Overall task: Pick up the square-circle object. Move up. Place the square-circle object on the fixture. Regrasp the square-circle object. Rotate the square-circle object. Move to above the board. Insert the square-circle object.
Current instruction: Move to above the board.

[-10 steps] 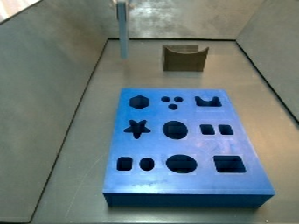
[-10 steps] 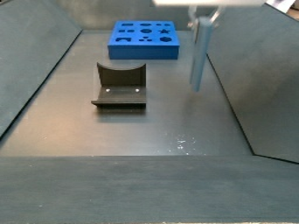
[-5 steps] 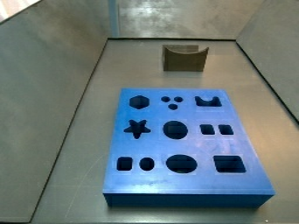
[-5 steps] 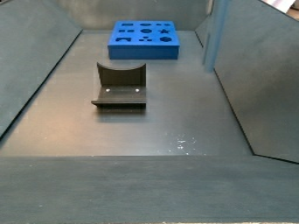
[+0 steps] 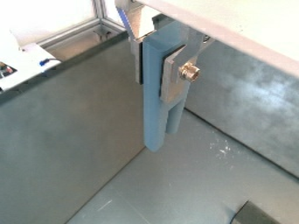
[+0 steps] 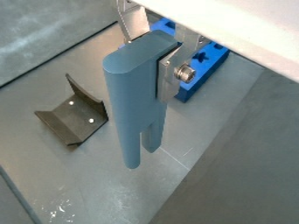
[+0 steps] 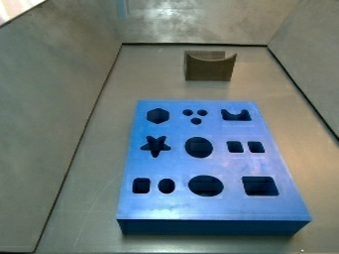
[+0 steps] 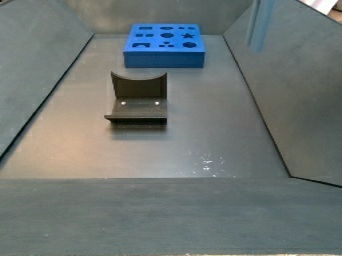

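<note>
A slim pale blue-grey peg [image 6: 135,96], a square bar and a round bar joined side by side, hangs upright, clamped near its top by the claw [image 6: 163,63], whose flat silver fingers [image 5: 176,68] press its sides. Well below the claw, on the grey floor, sit the olive-brown notched fixture [image 6: 73,111] and, beyond it, the thick bright-blue board [image 7: 207,164] with shaped holes.

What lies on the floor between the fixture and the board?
Nothing: in a side view, bare grey floor separates the fixture from the board. The hand holds the square-circle object aloft.
</note>
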Controlling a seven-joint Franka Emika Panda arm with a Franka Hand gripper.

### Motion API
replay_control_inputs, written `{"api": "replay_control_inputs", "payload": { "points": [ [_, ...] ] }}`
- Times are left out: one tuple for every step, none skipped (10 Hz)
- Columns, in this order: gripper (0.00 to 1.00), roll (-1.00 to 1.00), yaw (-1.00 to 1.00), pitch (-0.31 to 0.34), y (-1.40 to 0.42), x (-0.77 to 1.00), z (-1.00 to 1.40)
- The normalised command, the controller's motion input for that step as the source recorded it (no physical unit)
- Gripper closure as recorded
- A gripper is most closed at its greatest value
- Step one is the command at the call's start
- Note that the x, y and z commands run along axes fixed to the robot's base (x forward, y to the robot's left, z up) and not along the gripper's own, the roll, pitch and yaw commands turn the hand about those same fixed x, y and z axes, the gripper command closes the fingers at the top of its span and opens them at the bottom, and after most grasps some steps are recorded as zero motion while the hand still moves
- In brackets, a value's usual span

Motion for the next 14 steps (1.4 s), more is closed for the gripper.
{"api": "replay_control_inputs", "payload": {
  "points": [
    [1.00,-0.14,-0.01,0.059,0.01,-0.05,0.82],
    [1.00,-0.14,-0.01,0.061,0.01,-0.02,0.61],
    [1.00,-0.14,-0.01,0.063,0.01,-0.01,0.45],
    [1.00,-0.14,-0.01,0.062,0.01,0.00,0.25],
    [1.00,-0.05,0.07,0.184,-1.00,0.40,0.01],
    [1.00,0.00,0.07,0.177,-1.00,0.41,-0.02],
    [1.00,0.07,0.07,0.175,-1.00,0.43,-0.02],
    [1.00,0.00,0.03,0.155,-1.00,0.44,-0.02],
    [1.00,-0.01,0.03,0.142,-1.00,0.44,-0.01],
    [1.00,0.00,0.02,0.123,-1.00,0.44,-0.01],
    [1.00,0.00,0.02,0.119,-1.00,0.45,-0.01],
    [1.00,0.01,0.01,0.115,-1.00,0.47,0.00],
    [1.00,0.02,0.02,0.112,-1.00,0.49,0.00],
    [1.00,0.04,0.01,0.115,-1.00,0.53,0.00]
  ]
}}
